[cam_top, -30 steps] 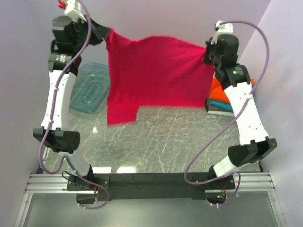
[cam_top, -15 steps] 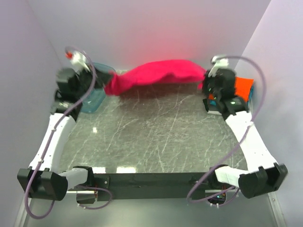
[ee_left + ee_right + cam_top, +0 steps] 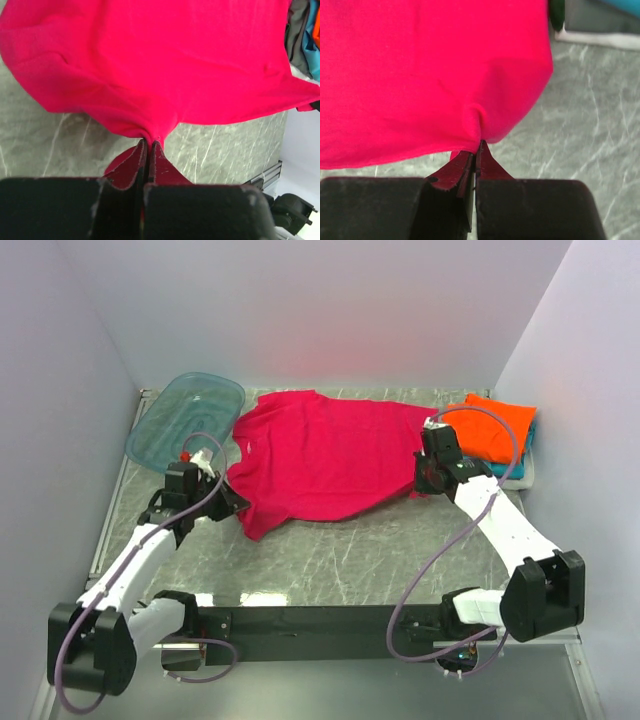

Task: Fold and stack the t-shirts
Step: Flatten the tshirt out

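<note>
At the near side of the grey marbled table (image 3: 350, 550), both arms reach low and forward. The left gripper (image 3: 230, 502) is clenched on the near left part of the crimson-magenta t-shirt (image 3: 325, 455), and the right gripper (image 3: 420, 480) is clenched on its near right edge. From above, the left gripper's fingers show at the shirt's edge, but the grip cannot be seen there. Each wrist view shows it clearly: the jaws are pressed together, with a small pinch of crimson cloth caught between the tips.

The shirt lies spread out and a little wrinkled on the middle of the table, between the two grippers. Which part of the shirt each gripper holds is hard to make out.

In the far right corner is a folded stack with the orange t-shirt (image 3: 490, 428) on top. The top view shows only thin edges of the layers below. The left wrist view shows a strip of the teal t-shirt (image 3: 311, 50), cut off by the picture's edge. The right wrist view shows the pale hem of the grey-white t-shirt (image 3: 600, 39), also cut off.

In the far left corner lies the translucent teal tub (image 3: 185, 420), just beside the shirt. I cannot tell whether they touch.
</note>
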